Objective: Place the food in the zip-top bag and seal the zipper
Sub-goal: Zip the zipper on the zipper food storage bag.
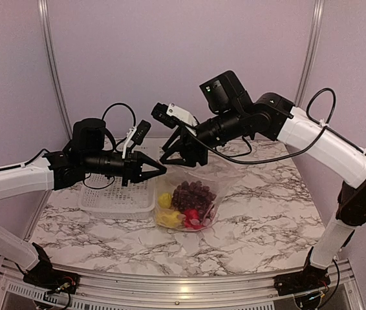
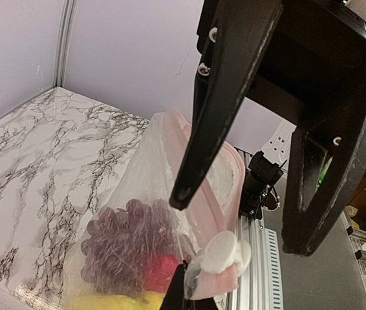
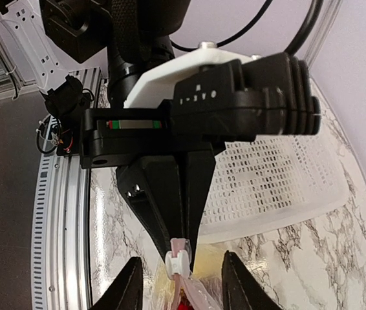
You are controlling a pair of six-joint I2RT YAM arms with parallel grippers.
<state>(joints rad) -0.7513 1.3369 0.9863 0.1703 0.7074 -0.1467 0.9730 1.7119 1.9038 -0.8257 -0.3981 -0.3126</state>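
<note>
Your left gripper (image 1: 159,170) is clenched on the left end of the zipper (image 2: 238,174). Your right gripper (image 3: 182,261) is released, its fingers straddling the slider tab (image 2: 223,252). From there the strip runs rightward along the zip-top bag (image 1: 214,175), with the food (image 1: 188,201) inside.

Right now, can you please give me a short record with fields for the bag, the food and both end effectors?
food: inside the zip-top bag
left end effector: shut on the zipper by its slider
right end effector: open, straddling the zipper
sealed: cannot tell
basket: white, left of the bag
</note>
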